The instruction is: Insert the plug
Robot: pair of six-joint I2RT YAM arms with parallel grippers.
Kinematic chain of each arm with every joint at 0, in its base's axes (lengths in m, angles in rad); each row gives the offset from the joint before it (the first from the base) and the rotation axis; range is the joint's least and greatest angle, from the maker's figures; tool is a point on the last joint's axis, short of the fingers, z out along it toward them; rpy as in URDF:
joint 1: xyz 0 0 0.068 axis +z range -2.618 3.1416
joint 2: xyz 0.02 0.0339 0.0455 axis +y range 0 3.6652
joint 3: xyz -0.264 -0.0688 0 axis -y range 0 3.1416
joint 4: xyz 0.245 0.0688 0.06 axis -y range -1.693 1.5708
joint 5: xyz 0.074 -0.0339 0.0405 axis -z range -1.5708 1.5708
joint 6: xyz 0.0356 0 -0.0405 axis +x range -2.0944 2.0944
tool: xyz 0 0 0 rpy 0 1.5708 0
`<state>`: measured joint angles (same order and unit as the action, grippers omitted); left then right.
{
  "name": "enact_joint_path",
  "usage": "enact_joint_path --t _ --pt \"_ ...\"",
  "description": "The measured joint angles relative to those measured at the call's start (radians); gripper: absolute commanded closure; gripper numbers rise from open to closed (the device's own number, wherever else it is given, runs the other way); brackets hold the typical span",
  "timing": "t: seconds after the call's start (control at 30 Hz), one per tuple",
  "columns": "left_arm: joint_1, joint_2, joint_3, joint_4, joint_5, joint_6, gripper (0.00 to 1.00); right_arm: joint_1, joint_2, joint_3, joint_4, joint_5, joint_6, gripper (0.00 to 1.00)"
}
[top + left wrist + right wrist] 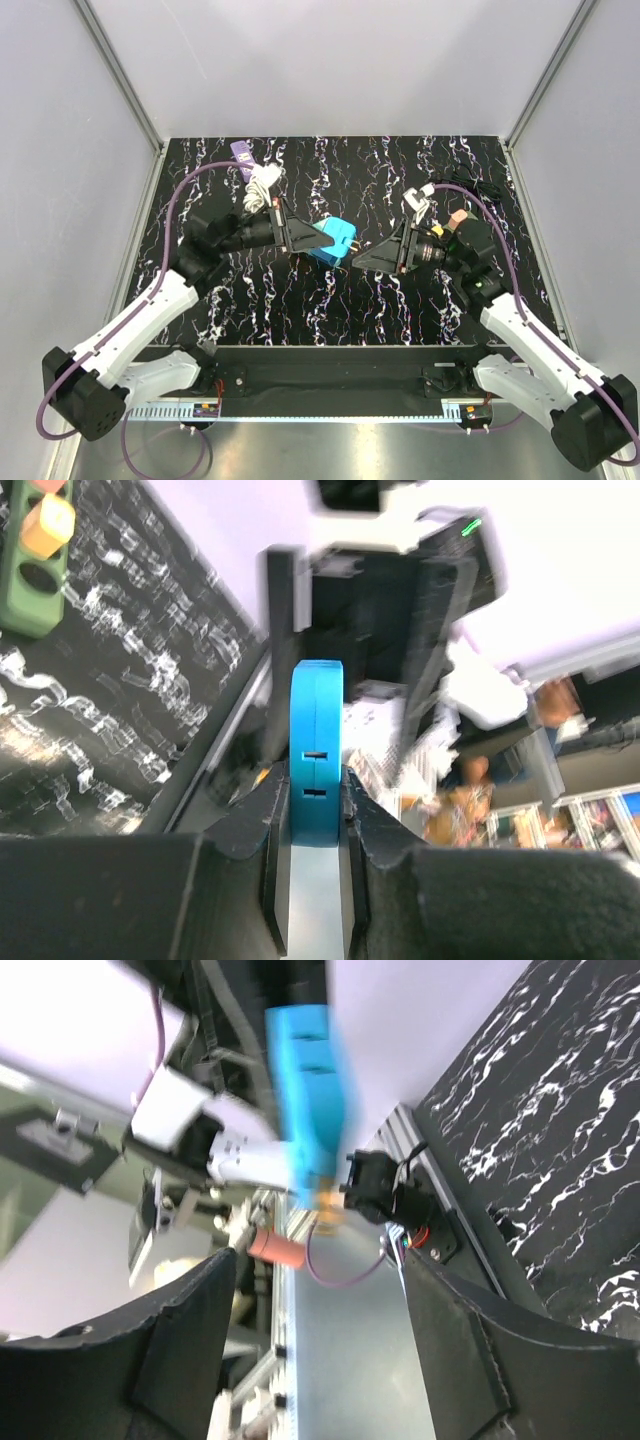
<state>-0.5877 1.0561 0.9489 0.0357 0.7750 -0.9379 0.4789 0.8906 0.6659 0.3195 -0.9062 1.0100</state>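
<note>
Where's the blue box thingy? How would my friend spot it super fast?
Look at the middle of the black table with white squiggles. There the left gripper pinches a bright blue block between its two dark fingers. It is the brightest blue thing there, and it has two small dark slots on one narrow face.

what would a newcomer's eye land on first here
The bright blue block, clamped between the left fingers over the middle of the black marbled table. Facing it from the right, the right fingers stand wide apart with nothing between them. A white cable lies at the table's back left.
</note>
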Motion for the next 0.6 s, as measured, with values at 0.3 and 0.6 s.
enact_joint_path --t 0.3,0.6 --pt "0.000 -0.041 -0.085 0.251 -0.141 -0.195 1.00 0.011 0.045 -0.027 0.147 0.130 0.077 0.38" --pt "0.000 -0.075 -0.093 0.305 -0.211 -0.219 1.00 0.052 0.124 0.017 0.267 0.165 0.107 0.35"
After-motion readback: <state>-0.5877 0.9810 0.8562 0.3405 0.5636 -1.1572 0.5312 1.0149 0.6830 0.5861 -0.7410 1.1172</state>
